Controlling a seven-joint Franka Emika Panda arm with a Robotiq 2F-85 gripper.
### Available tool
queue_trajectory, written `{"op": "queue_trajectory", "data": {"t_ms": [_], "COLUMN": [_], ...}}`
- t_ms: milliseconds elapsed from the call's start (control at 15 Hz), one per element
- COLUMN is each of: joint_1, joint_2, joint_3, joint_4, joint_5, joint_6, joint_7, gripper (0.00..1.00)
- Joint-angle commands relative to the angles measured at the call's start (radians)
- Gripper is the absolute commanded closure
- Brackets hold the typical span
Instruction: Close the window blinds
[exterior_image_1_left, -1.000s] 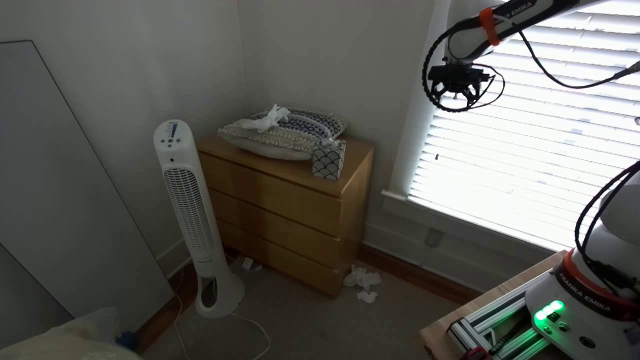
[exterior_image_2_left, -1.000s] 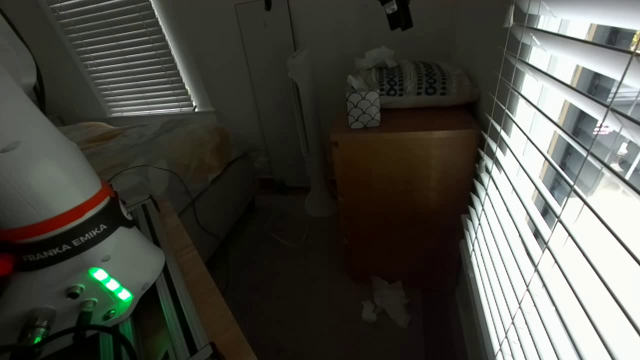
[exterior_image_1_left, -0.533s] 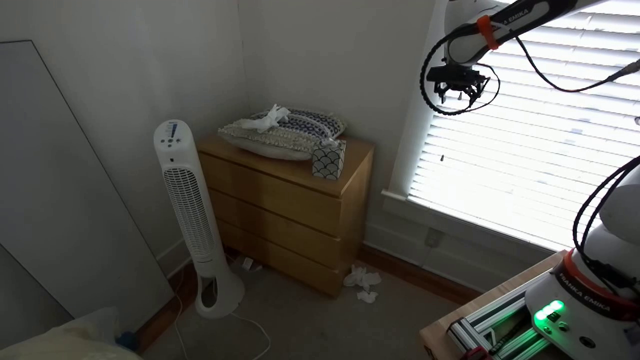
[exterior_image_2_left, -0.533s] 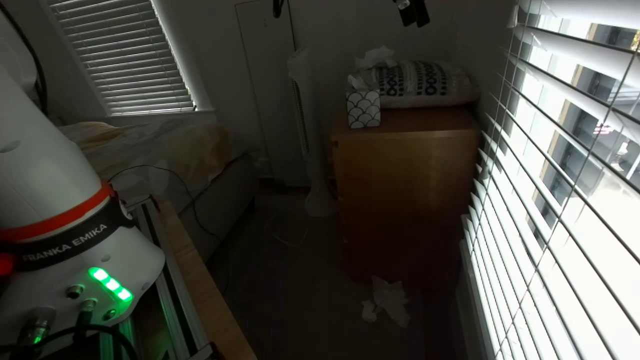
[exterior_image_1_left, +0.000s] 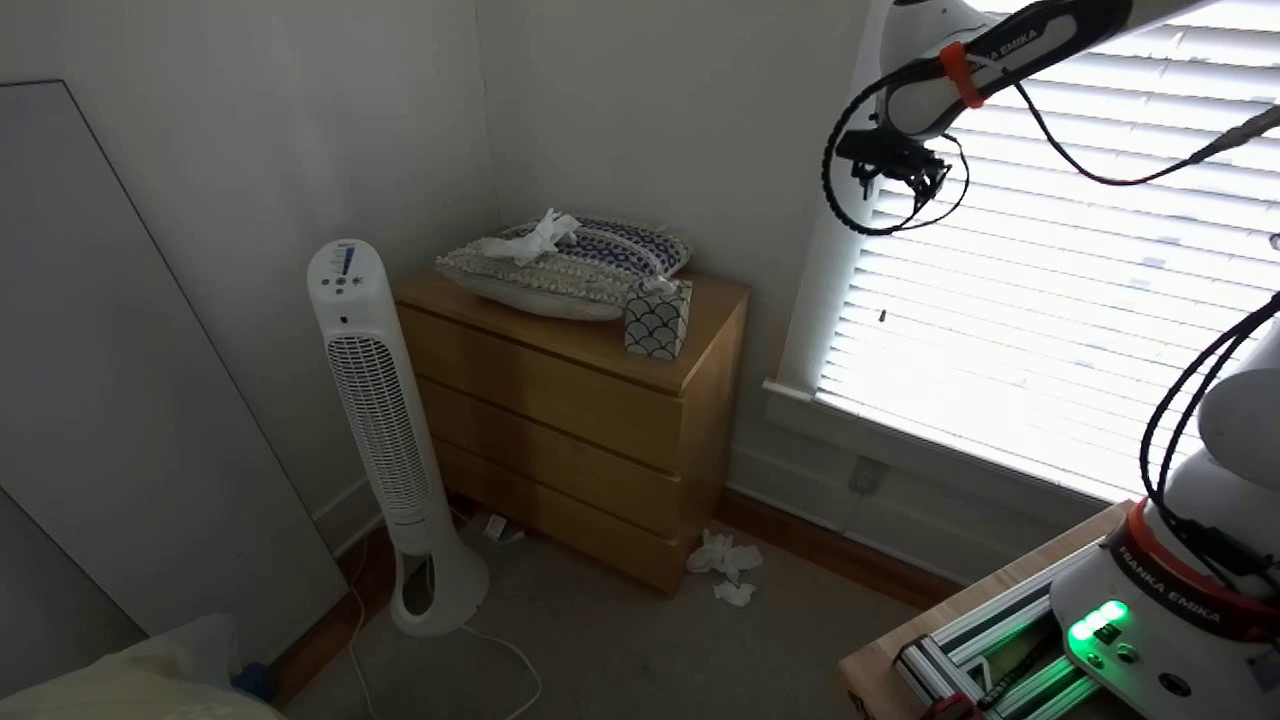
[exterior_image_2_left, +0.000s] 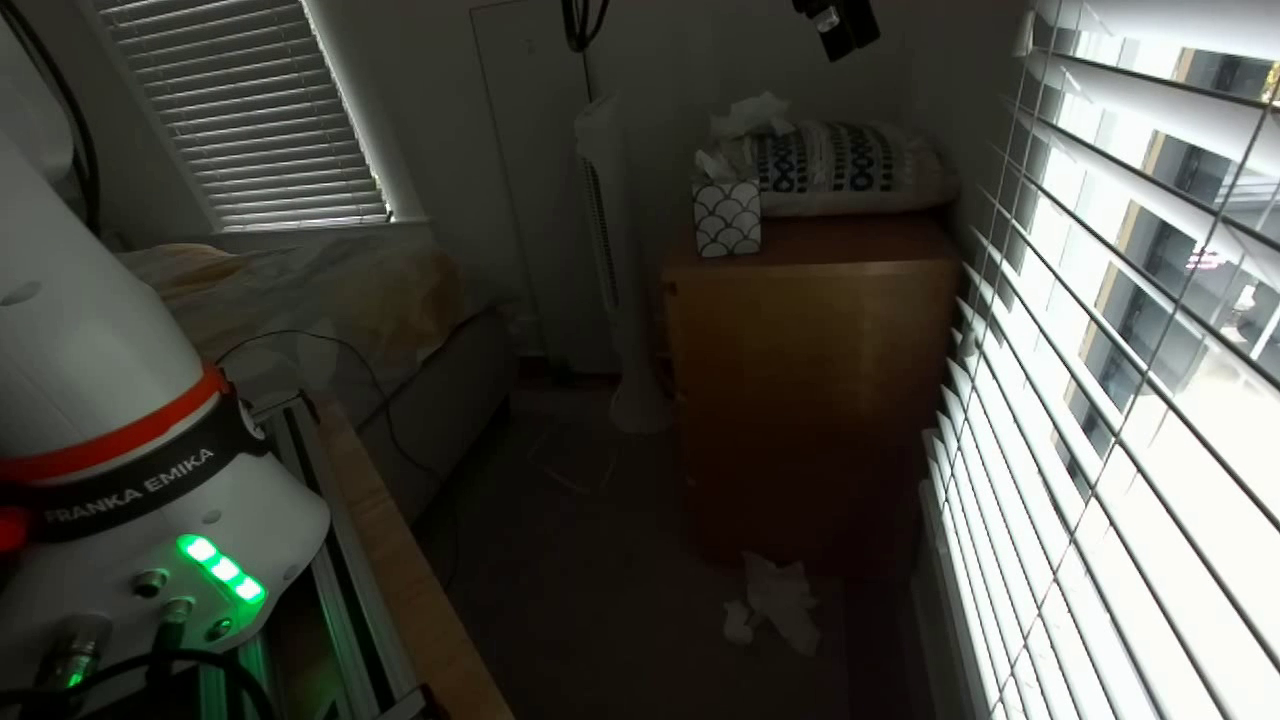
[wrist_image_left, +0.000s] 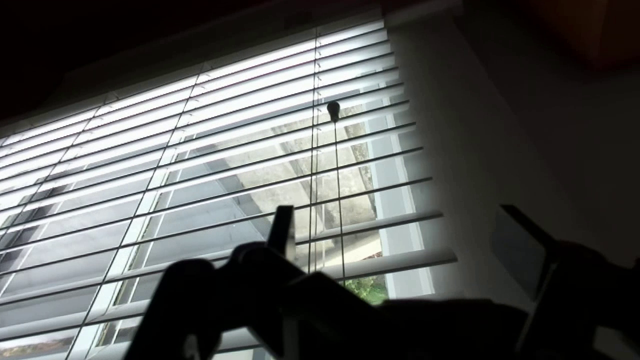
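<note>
The window blinds (exterior_image_1_left: 1080, 290) fill the upper right of an exterior view. Low in the wrist view the fingers (wrist_image_left: 282, 227) stand spread, pinching nothing that shows; a thin cord (wrist_image_left: 339, 190), its dark knob (wrist_image_left: 333, 111) near upper centre, runs between them at a depth I cannot tell. If that is misjudged, they may close on air or set the cord swinging. Reaching too far could bend slats (wrist_image_left: 410, 266); the looped cable (exterior_image_1_left: 828, 180) might snag.
</note>
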Motion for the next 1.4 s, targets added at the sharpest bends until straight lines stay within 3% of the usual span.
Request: {"op": "queue_trajectory", "data": {"t_ms": [0, 533, 600, 667, 800, 933, 1000, 1133, 1200, 1333], "joint_1": [0.017, 0.011, 0.01, 0.011, 0.013, 0.016, 0.018, 0.02, 0.02, 0.022], "joint_2": [0.063, 0.123, 0.128, 0.133, 0.142, 0.154, 0.159, 0.165, 0.167, 0.174], "joint_3": [-0.028, -0.086, -0.093, -0.1, -0.111, -0.122, -0.127, -0.134, -0.136, -0.139], "joint_4": [0.06, 0.131, 0.136, 0.139, 0.146, 0.157, 0.162, 0.166, 0.169, 0.175], "joint_5": [-0.053, -0.133, -0.137, -0.142, -0.146, -0.159, -0.17, -0.18, -0.185, -0.189], "joint_6": [0.013, 0.07, 0.089, 0.104, 0.132, 0.15, 0.155, 0.16, 0.158, 0.141], "joint_7": [0.09, 0.101, 0.101, 0.104, 0.111, 0.117, 0.123, 0.127, 0.128, 0.132], "gripper": [0.0, 0.02, 0.1, 0.12, 0.28, 0.34, 0.42, 0.4, 0.45, 0.41]}}
